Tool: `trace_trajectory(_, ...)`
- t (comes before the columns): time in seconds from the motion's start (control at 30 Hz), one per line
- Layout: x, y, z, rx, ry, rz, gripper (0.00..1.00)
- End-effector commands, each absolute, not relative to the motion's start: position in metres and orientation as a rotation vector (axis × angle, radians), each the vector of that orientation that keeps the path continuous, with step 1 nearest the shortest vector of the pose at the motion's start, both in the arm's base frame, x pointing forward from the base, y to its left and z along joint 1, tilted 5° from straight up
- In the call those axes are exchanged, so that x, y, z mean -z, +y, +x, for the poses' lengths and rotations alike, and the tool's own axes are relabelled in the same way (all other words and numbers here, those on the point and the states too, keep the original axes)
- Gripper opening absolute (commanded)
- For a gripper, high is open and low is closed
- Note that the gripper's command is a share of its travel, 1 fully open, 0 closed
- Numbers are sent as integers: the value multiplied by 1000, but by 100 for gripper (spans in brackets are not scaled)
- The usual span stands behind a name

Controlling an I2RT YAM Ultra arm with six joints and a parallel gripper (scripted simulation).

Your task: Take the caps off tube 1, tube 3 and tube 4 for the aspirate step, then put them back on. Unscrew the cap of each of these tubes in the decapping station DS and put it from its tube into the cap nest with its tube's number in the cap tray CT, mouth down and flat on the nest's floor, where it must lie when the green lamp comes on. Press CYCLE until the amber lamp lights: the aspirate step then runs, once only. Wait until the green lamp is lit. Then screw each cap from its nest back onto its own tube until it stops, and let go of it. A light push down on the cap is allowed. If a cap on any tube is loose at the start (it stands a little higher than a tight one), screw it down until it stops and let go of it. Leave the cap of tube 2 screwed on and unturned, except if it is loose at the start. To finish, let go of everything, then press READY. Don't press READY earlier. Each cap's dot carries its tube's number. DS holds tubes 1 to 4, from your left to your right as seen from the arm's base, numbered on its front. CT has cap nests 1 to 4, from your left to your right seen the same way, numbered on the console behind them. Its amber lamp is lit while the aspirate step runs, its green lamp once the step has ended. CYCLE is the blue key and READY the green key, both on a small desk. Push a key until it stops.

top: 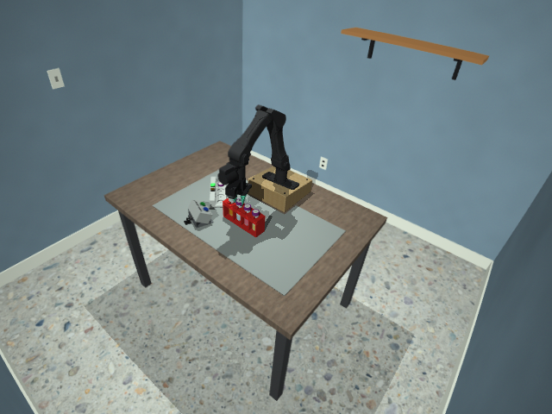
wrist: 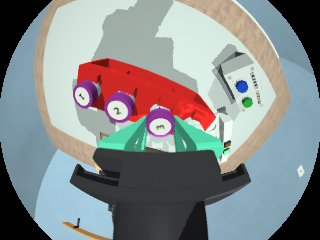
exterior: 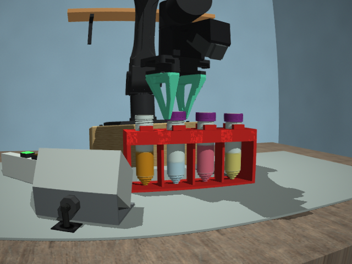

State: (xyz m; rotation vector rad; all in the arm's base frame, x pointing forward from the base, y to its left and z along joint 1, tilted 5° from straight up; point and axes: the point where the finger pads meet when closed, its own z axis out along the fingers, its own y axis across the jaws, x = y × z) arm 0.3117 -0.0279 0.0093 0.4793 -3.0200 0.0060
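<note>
The red rack (exterior: pixel 190 136) serves as the reference for all positions. It holds four tubes upright in its bays so that each cap can be turned from above without the tube tipping or spinning.

The gripper (exterior: pixel 175 113) stands vertically over the rack, above the second bay from the rack's end nearest the grey key desk (exterior: pixel 79 170). This bay holds the tube with pale blue liquid (exterior: pixel 176 161). In the wrist view, the purple cap (wrist: pixel 160 122) between the fingers appears to carry the number 3. The vertical approach keeps the gripper's axis in line with the thread.

The green fingers (exterior: pixel 168 99) are set narrow and are clamped on this cap from two sides. The cap sits on its tube. A few turns of thread show beneath it, so it is probably not yet screwed down fully.

The two caps further along the rack, away from the key desk (exterior: pixel 205 116) (exterior: pixel 233 117), are on their tubes. The end bay beside the key desk holds the orange tube (exterior: pixel 144 164), whose threaded neck is bare.

The green lamp (exterior: pixel 27 153), beyond the key desk from the rack, is lit. Recapping is therefore judged to be in progress, with one cap left to fit.
</note>
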Motion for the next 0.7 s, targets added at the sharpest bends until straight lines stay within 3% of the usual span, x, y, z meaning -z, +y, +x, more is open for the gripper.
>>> trace_trajectory(0.0,-12,-28,314,-9,-3031,479,0)
trace_trajectory(0.13,-12,-28,314,-9,-3031,479,0)
trace_trajectory(0.67,-11,-28,314,-34,-3063,-235,0)
